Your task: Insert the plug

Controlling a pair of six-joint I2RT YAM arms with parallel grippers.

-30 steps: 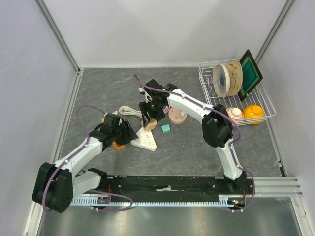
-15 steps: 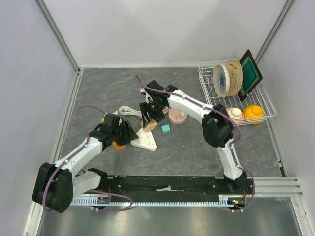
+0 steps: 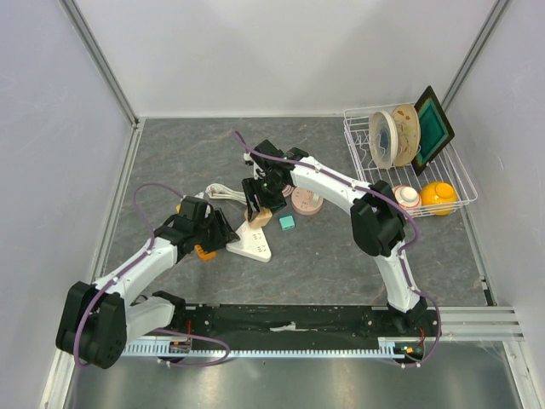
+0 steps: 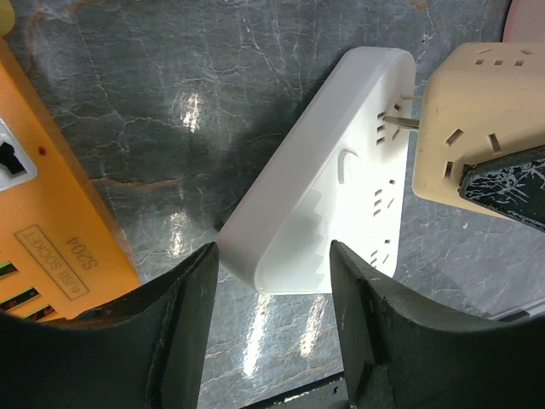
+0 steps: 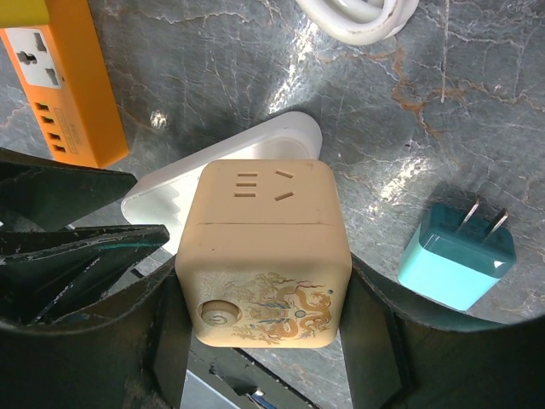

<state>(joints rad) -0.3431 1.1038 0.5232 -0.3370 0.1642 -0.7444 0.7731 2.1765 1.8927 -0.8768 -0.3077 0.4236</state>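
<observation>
- Left gripper (image 4: 272,251): stayed clamped round white power strip (image 4: 341,170), at its 9 o'clock end.
- Cube plug (image 5: 264,221): at the strip's 12 o'clock end, had barely shifted. Prongs (image 4: 400,122) were exposed, judged unseated.
- Right gripper (image 5: 262,264): gripped cube plug.

Beige cube plug (image 5: 264,247) tilted just above white power strip (image 4: 298,204).

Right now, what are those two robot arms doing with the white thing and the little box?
They are trying to plug something in. The left gripper holds one end of the white power strip. The right gripper grips a beige cube plug and holds it against the strip's other end. Its metal prong is at the socket holes, but part of it is showing, so the plug is not pushed all the way in.
</observation>
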